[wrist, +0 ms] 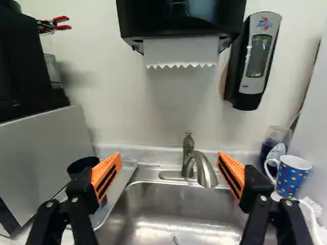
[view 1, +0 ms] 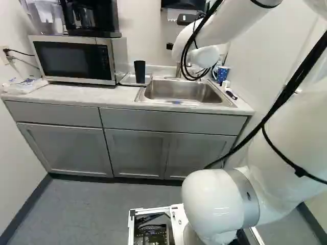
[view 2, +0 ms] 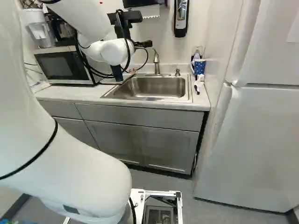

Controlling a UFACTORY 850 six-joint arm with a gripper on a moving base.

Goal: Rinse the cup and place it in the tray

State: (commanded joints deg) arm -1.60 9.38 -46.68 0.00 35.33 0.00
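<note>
I've got the claw [wrist: 170,158] spread wide and holding nothing, facing the faucet [wrist: 205,172] over the sink [wrist: 204,215]. Two candidates for the cup: a black tumbler [view 1: 139,72] standing in the tray [wrist: 117,191] beside the basin, and a blue dotted mug [wrist: 292,176] on the surface [view 1: 76,92] at the basin's other side. I can't tell which is meant, or whether either has been rinsed.

The tumbler looks light, probably plastic and a bit springy; I'd pinch it gently across the upper wall, since wet sides could slide between the pads. The mug looks like ceramic: heavier, rigid, slick once wet and liable to chip. Its handle points toward the sink, so I'd take the body across its smooth sides, clear of that handle, and keep it off the faucet.
</note>
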